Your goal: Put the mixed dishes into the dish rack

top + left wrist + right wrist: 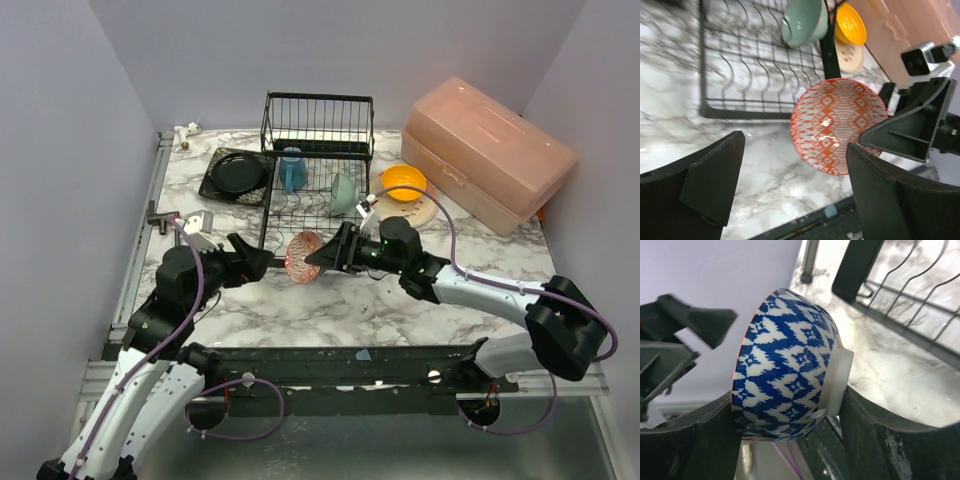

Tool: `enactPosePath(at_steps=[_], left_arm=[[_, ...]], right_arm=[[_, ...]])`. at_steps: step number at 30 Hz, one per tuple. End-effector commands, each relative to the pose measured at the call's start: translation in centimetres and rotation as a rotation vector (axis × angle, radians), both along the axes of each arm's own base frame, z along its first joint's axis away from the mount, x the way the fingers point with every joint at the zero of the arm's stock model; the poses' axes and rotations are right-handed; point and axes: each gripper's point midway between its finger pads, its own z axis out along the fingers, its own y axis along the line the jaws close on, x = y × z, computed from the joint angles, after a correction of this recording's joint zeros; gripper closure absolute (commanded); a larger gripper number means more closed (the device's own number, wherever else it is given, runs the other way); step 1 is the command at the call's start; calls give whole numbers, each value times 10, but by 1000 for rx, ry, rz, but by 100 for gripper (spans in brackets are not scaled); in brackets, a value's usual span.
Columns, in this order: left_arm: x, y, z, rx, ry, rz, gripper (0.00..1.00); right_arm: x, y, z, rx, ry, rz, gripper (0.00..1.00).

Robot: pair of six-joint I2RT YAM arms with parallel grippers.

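My right gripper (322, 256): clamped on bowl (303, 256), rim to base, bowl on edge | my left gripper (262, 264): jaws apart, just left of bowl | rack (318, 125): directly behind bowl, right arm nearer.

Left arm bent, reaching inward; left hand (258, 260) fingers spread wide, gripping nothing. Right arm stretched low toward centre, elbow out right; right hand (322, 255) clamped on small red-patterned bowl (302, 256), facing left hand.
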Motion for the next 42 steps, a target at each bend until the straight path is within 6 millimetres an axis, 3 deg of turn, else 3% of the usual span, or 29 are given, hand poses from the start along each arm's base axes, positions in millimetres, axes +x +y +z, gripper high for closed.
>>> enactPosePath(at_steps=[1,7,12,23,36,42], left_arm=[[-2,53,11,229,-85,162,13],[-12,93,29,356,-202,286,11],[-16,112,26,412,-264,353,8],[-12,104,29,413,-306,310,7],[-10,99,29,412,-318,288,7],[-10,99,28,417,-317,283,7]], right_arm=[[32,-19,22,-96,-111,-190,100],[59,-38,26,-255,-192,-313,100],[88,-57,17,-493,-244,-397,100],[125,-68,-24,-838,-283,-409,100],[142,-76,-63,-1017,-287,-406,100],[141,-64,-78,-1001,-273,-358,100]])
